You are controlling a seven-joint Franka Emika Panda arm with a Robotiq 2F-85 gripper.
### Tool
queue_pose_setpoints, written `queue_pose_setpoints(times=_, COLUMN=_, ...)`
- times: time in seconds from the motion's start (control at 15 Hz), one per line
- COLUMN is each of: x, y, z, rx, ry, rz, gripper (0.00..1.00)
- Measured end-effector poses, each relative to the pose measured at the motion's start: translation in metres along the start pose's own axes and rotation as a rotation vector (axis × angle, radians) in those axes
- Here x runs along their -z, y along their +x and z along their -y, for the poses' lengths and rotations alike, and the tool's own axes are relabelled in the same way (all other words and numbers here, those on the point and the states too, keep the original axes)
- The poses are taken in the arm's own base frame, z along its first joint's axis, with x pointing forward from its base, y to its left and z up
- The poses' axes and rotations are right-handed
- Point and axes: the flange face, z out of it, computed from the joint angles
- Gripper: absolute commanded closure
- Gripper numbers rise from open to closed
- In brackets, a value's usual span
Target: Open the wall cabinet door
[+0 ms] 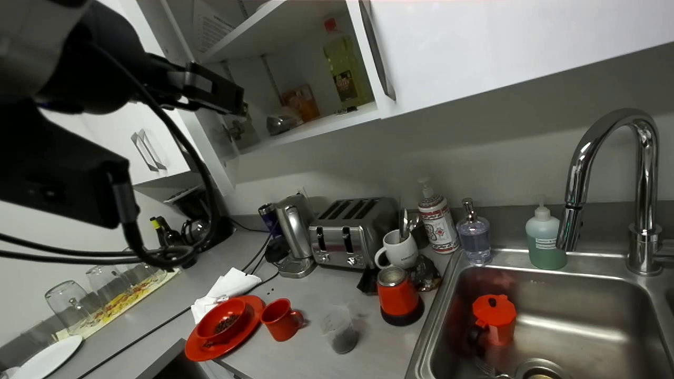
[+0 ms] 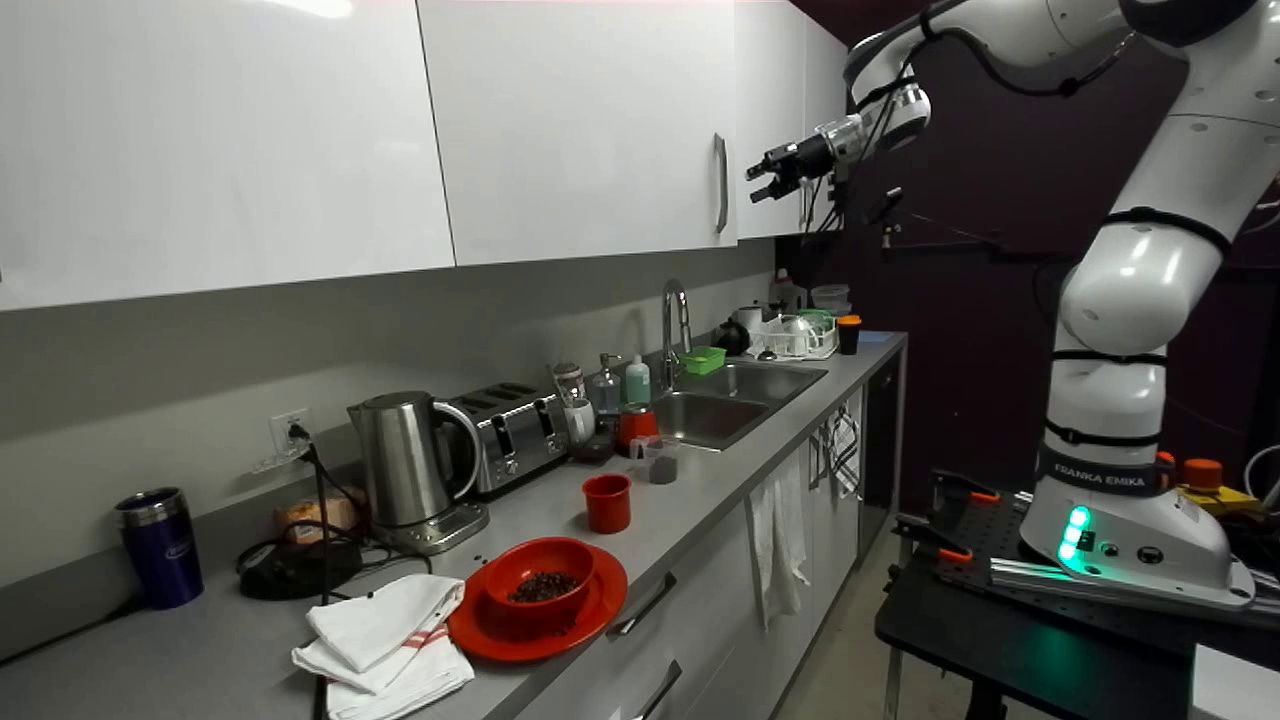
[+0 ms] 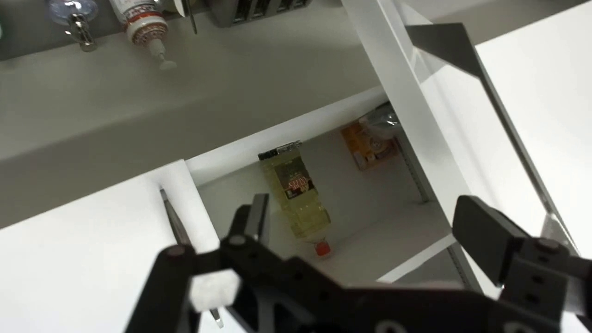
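White open door [image 2: 590,125] is hiding your wrist view's bottle [image 3: 298,199] from an exterior view; your empty gripper [image 3: 367,222] is gaping toward edge-framed room.

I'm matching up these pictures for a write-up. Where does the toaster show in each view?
In an exterior view: the toaster is just below the middle, left of the white mug.
In an exterior view: the toaster is left of centre, just right of the kettle.
Wrist view: the toaster is cut off by the top edge, slightly left of centre.
Shared landmark: the clear pump bottle, in all three.
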Motion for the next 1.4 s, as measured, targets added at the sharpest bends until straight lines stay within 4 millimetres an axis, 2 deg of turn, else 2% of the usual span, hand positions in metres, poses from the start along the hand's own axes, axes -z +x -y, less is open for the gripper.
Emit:
queue_pose_setpoints(times=0.4, x=-0.002, y=-0.005, z=-0.016, rx=-0.081, ry=0.175, rz=-0.100, gripper=0.00)
queue_pose_setpoints(times=0.8, x=-0.009, y=-0.012, z=-0.031, rx=-0.118, ry=0.265, rz=-0.100, gripper=0.00)
queue_pose_setpoints(times=1.07, x=-0.028, y=-0.014, z=-0.027, rx=-0.114, ry=0.307, rz=-0.060, gripper=0.00)
queue_pose_setpoints(times=1.4, x=-0.058, y=-0.017, z=-0.006, rx=-0.073, ry=0.343, rz=0.019, gripper=0.00)
